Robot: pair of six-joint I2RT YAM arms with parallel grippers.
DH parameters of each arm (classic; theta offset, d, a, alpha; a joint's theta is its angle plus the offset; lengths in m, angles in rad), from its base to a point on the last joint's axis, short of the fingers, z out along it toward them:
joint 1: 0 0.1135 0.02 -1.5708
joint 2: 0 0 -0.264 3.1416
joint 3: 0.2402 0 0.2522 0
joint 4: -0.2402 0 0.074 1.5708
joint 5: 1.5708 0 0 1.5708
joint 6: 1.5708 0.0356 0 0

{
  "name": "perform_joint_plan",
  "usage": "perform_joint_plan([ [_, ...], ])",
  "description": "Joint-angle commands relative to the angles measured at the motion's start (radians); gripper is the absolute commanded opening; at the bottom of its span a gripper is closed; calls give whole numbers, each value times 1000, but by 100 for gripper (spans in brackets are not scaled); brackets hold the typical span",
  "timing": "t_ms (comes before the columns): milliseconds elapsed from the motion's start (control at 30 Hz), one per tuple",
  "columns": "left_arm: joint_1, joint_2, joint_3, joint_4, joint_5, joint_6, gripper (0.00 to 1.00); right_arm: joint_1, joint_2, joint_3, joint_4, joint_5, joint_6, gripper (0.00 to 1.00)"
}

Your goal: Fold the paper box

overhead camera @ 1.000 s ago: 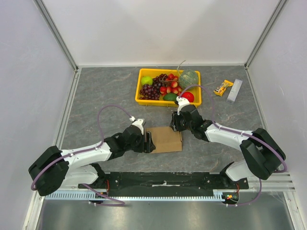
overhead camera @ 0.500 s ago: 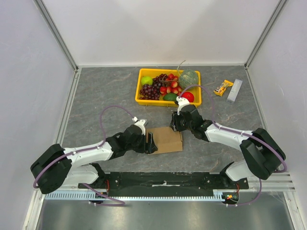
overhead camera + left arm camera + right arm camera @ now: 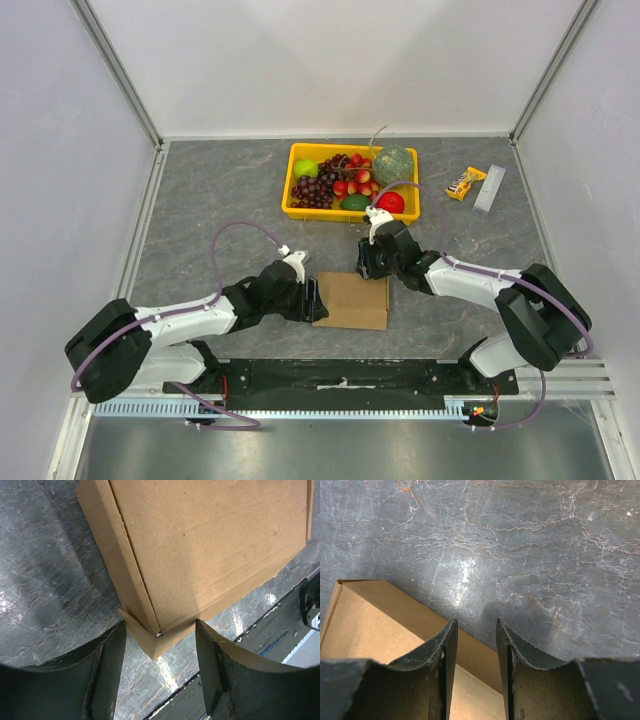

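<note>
the paper box [image 3: 352, 301] has slid toward 4 o'clock and now lies flat at 6 o'clock of the yellow fruit tray [image 3: 330, 214]. the left gripper [image 3: 315, 298] has narrowed around the box's corner but is still open, holding the corner between its fingers. the right gripper [image 3: 368, 268], half-open, straddles the far edge. the box looks nearly folded.

A robotics lab test cell: plain white panels [image 3: 330, 60] on aluminium framing [image 3: 120, 75] enclose a grey marble-patterned bench [image 3: 220, 190], with staged props such as a yellow tray of fruit [image 3: 310, 213] beyond the right end effector [image 3: 366, 272].
</note>
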State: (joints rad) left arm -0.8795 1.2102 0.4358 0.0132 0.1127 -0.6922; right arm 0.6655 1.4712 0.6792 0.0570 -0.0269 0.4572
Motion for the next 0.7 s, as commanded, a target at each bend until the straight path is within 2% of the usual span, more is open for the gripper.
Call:
perform_joint_plan([
  [0,-3,11,1,53,2,-24,63,3,-5,-3,-29,-15,8,43],
  [300,-4,41,18,54,-8,-18,63,3,-110,-30,-103,-5,2,44],
  [533,-3,45,21,56,-13,-13,62,0,-201,-49,-140,-4,-43,59],
  [667,-3,46,23,59,-13,-13,62,-9,-192,-53,-141,-31,-55,61],
])
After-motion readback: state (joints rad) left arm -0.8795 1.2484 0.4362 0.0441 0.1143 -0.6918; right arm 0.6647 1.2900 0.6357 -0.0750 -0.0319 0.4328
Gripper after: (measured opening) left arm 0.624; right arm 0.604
